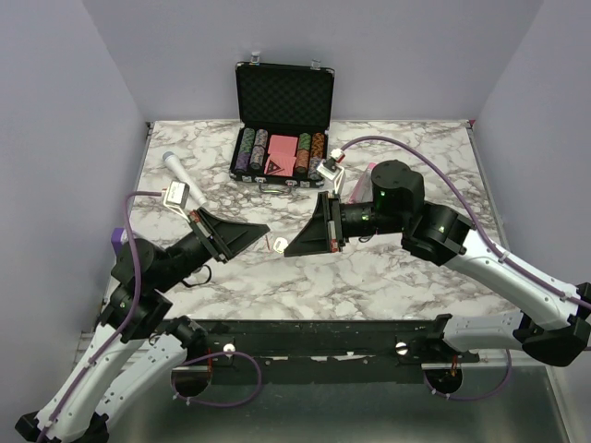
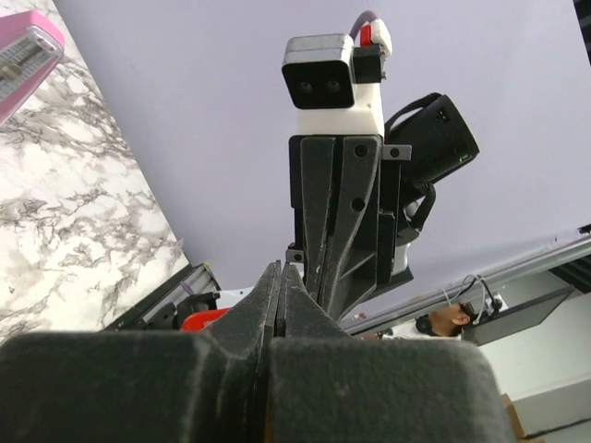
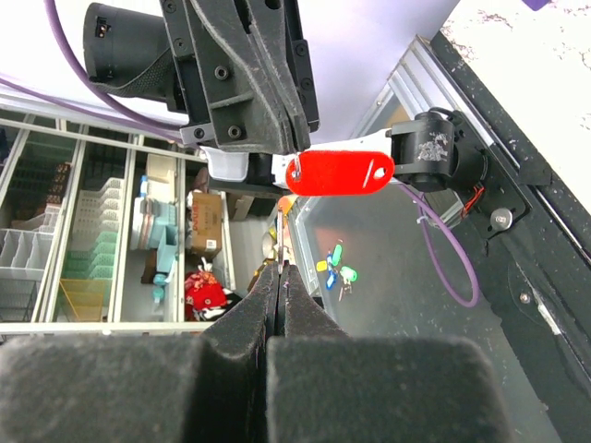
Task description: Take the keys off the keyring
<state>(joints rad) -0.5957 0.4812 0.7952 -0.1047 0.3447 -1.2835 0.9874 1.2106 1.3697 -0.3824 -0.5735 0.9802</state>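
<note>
The keyring, a bright red oval tag [image 3: 339, 173], hangs in the air at the tip of my left gripper [image 3: 297, 148]. It shows as a small red speck in the top view [image 1: 268, 244], and a red bit of it shows beside the left finger [image 2: 205, 319]. My left gripper [image 2: 280, 273] is shut, its tips [image 1: 264, 229] at the tag. My right gripper [image 3: 280, 273] is shut on a thin silver key [image 3: 281, 249], seen edge on. In the top view the key [image 1: 281, 244] sits between the two gripper tips, with my right gripper [image 1: 290, 247] facing the left one above the marble table.
An open black case of poker chips and pink cards [image 1: 282, 129] stands at the back. A microphone [image 1: 185, 181] lies at the left and a pink metronome [image 2: 23, 53] on the marble. Coloured key tags [image 3: 334, 268] lie on the floor below the table edge.
</note>
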